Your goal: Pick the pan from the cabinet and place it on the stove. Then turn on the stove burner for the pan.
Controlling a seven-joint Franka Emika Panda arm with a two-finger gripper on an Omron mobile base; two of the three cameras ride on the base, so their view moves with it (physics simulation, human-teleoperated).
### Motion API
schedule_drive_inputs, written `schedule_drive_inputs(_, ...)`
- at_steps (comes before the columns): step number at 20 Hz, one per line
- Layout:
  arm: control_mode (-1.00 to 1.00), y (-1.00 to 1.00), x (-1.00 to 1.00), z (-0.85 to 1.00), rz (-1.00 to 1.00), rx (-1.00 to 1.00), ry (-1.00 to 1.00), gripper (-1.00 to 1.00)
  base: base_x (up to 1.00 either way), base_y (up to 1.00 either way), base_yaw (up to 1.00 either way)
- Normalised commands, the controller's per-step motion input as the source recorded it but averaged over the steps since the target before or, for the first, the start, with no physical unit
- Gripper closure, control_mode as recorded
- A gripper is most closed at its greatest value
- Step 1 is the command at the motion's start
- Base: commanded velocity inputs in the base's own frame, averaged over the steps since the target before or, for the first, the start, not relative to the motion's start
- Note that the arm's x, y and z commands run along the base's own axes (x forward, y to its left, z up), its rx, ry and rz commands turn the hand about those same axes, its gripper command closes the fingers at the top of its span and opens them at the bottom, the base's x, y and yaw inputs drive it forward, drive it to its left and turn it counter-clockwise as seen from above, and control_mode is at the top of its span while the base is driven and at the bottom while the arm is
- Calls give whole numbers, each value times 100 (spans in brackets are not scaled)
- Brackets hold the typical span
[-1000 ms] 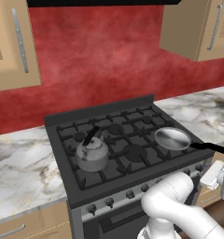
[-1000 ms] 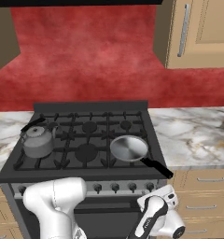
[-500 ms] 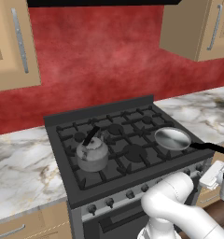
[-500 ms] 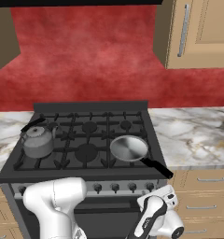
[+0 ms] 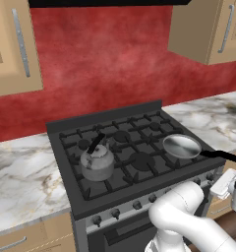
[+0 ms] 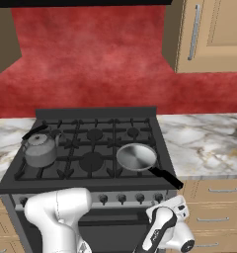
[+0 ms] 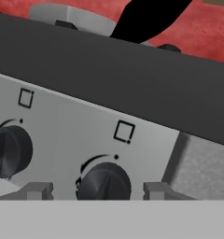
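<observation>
The silver pan (image 5: 181, 146) (image 6: 136, 156) rests on the front right burner of the dark stove (image 5: 66, 129) (image 6: 91, 113). Its black handle (image 5: 223, 156) (image 6: 165, 175) sticks out over the stove's front right corner. In the hand view, this handle (image 7: 146, 16) crosses above the stove's dark front edge (image 7: 109, 70). My gripper (image 7: 97, 191) is low in front of the control panel and stands open. Its fingertips (image 7: 37, 190) flank the rightmost black knob (image 7: 104, 183) with a gap on each side. The tan cabinet (image 6: 209, 34) (image 5: 208, 29) hangs at the upper right with its doors closed.
A grey kettle (image 5: 96, 162) (image 6: 40, 148) sits on the front left burner. A second knob (image 7: 9, 150) lies to the left of the flanked one. Marble counters (image 5: 16, 172) (image 6: 204, 138) run on both sides, with tan drawers (image 6: 214, 197) below on the right.
</observation>
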Motion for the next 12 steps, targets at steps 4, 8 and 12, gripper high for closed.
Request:
schedule_drive_inputs(4, -100, 47, 20, -29, 0, 0, 0, -100, 0, 0, 0)
schedule_drive_inputs(8, -100, 69, 27, -32, 0, 0, 0, 100, 0, 0, 0)
schedule_drive_inputs(12, -100, 46, 25, -20, 0, 0, 0, 100, 0, 0, 0)
